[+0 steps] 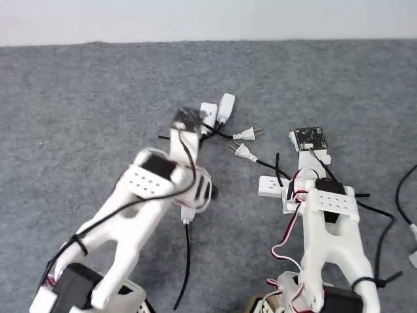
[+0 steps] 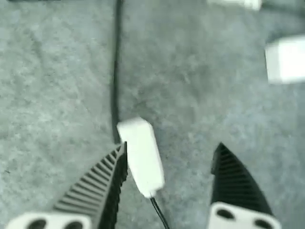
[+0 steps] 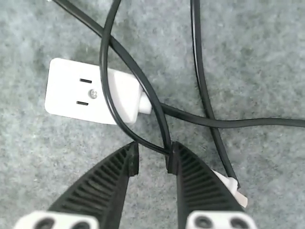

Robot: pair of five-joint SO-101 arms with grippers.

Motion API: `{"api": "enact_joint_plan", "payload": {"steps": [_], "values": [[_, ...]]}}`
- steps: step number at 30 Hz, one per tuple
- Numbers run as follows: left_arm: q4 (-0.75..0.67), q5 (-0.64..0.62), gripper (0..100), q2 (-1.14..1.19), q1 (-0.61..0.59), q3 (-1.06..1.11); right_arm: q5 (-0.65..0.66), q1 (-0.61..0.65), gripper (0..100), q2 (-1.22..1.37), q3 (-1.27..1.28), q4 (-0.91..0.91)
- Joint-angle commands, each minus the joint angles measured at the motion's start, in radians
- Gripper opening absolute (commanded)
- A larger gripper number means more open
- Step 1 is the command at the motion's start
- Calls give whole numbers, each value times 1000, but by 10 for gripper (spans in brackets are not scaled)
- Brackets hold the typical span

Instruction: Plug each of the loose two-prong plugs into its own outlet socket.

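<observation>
Starting nearest the arm bases, the right gripper [image 3: 152, 155] hangs low over the grey carpet [image 1: 78, 98] with its jaws only slightly apart; a black cord [image 3: 164, 129] crosses between the tips, lying against one finger, not pinched. Just beyond those tips a white outlet socket [image 3: 81, 93] lies flat, both slots showing, with cords draped across it. Farther out, between the two arms, the loose two-prong plugs lie near each other on the carpet: the nearer plug [image 1: 241, 151] and, just past it, the farther plug [image 1: 246, 134], prongs bare. Back nearer the arm bases, the left gripper [image 2: 171, 152] stands with jaws wide apart around a second socket [image 2: 140, 155], which lies close against one finger; touching or not, I cannot tell. A third socket [image 1: 226, 106] lies well beyond it.
</observation>
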State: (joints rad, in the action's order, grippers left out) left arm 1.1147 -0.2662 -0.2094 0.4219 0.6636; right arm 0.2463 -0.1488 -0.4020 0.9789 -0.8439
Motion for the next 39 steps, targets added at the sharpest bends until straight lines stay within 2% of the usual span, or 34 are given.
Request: {"api": "enact_joint_plan", "payload": {"steps": [1,3,4,9,23,31,39], "values": [[-107,25,133,-18,84,85,3,7,106,-28,-8,19],[-195,38,22,20,110,120,3,8,106,-28,-8,19],[-224,44,7,38,114,125,3,8,106,-28,-8,19],[-229,49,14,71,68,102,3,7,106,-27,-8,19],[-170,52,14,72,-172,150,3,12,106,-25,-6,19],[-144,127,14,71,-316,166,3,12,106,-25,-5,21],[-143,124,14,-28,-311,168,3,12,106,-25,2,38]]}}
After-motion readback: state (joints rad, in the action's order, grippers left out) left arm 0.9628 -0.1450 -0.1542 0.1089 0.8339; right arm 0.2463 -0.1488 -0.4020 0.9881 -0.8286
